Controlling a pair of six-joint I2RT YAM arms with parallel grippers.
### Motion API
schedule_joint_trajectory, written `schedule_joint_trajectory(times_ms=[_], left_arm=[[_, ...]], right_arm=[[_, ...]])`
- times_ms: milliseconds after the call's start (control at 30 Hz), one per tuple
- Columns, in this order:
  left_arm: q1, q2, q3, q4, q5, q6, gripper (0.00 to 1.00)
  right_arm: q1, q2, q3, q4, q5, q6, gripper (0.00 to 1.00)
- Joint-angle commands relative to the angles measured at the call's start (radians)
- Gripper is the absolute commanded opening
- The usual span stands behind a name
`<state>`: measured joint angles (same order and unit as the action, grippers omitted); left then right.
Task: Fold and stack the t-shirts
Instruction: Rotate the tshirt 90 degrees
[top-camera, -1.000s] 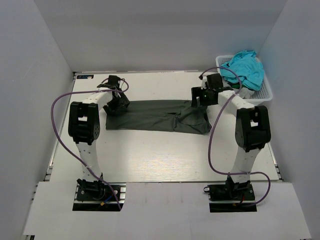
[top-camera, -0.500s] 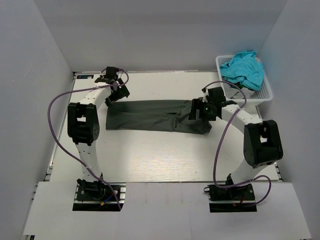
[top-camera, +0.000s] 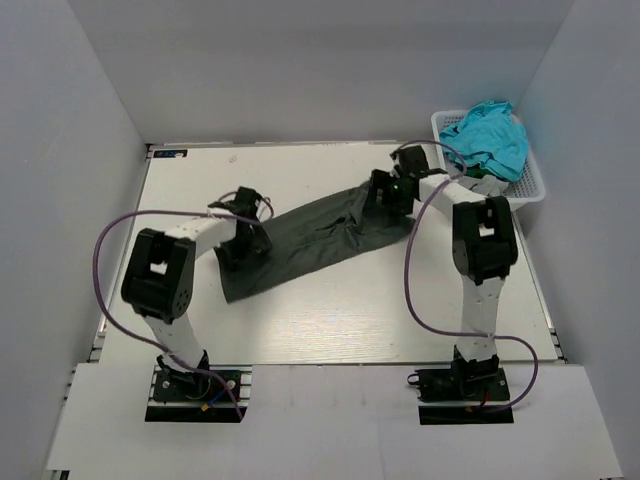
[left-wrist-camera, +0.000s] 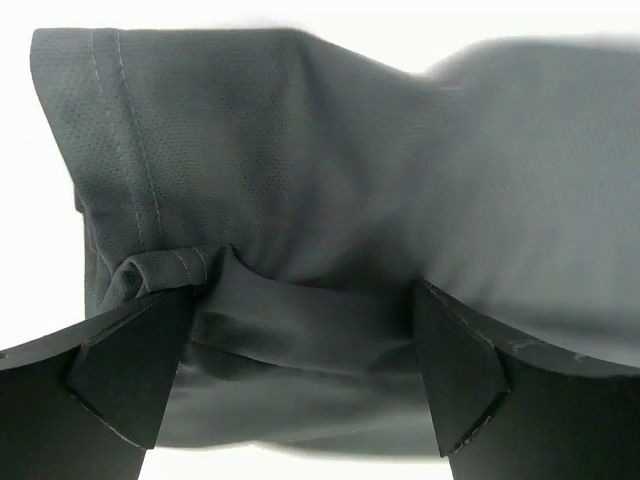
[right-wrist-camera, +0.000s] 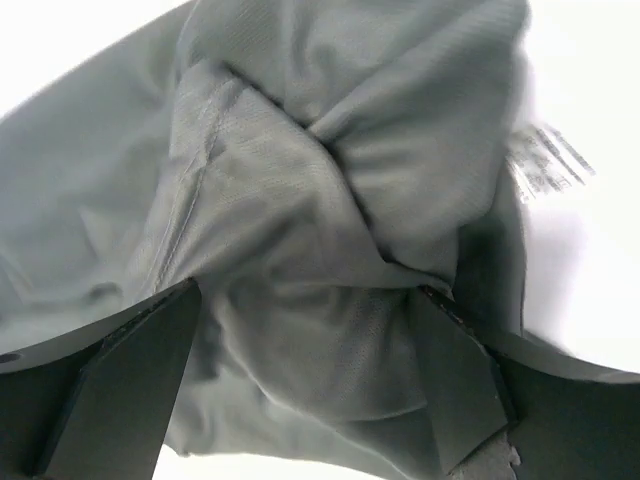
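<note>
A dark charcoal-grey t-shirt (top-camera: 310, 235) lies as a long folded strip, slanting across the table from near left to far right. My left gripper (top-camera: 243, 243) is down on its near left end. Its jaws are open, with a hemmed fold of the cloth (left-wrist-camera: 300, 330) between the fingers (left-wrist-camera: 130, 370). My right gripper (top-camera: 385, 195) rests on the far right end, open, with bunched cloth (right-wrist-camera: 320, 330) between its fingers (right-wrist-camera: 450, 370). A small white label (right-wrist-camera: 545, 160) shows beside that end. A turquoise t-shirt (top-camera: 488, 135) is heaped in the basket.
A white lattice basket (top-camera: 530, 185) stands at the far right corner, close behind the right arm. White walls enclose the table at the back and on both sides. Purple cables loop off both arms.
The grey strip lay straight across the table and now slants. Its left end has come toward the near edge with my left gripper, and its right end has gone back with my right gripper.
</note>
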<state>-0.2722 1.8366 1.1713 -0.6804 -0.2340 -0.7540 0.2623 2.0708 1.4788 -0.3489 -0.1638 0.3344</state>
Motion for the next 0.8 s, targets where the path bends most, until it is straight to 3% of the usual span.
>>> schedule_joint_trajectory(times_ms=[0, 67, 100, 133, 200, 300, 533, 767], left_arm=[[-0.140, -0.061, -0.217, -0.134, 0.266, -0.151, 1.00], [-0.266, -0.144, -0.310, -0.116, 0.500, -0.198, 1.00], [-0.307, -0.167, -0.323, -0.116, 0.501, -0.199, 1.00], [-0.343, -0.186, -0.323, -0.139, 0.548, -0.199, 1.00], [-0.429, -0.229, -0.201, -0.253, 0.507, -0.130, 1.00], [-0.490, -0.285, -0.075, -0.257, 0.645, -0.044, 1.00], [-0.522, -0.382, 0.018, -0.369, 0.423, -0.034, 1.00], [-0.522, -0.488, 0.008, -0.402, 0.196, -0.083, 1.00]], right_arm=[[0.011, 0.165, 0.142, -0.021, -0.176, -0.079, 0.90], [0.028, 0.259, 0.327, -0.024, -0.239, -0.153, 0.90], [0.031, 0.285, 0.328, -0.024, -0.259, -0.164, 0.90], [0.031, 0.337, 0.495, -0.066, -0.287, -0.184, 0.90], [0.044, 0.393, 0.631, -0.103, -0.331, -0.245, 0.90], [0.060, 0.404, 0.735, -0.156, -0.297, -0.291, 0.90], [0.092, 0.058, 0.462, -0.064, -0.105, -0.287, 0.90], [0.172, -0.107, 0.267, -0.168, 0.123, -0.116, 0.90]])
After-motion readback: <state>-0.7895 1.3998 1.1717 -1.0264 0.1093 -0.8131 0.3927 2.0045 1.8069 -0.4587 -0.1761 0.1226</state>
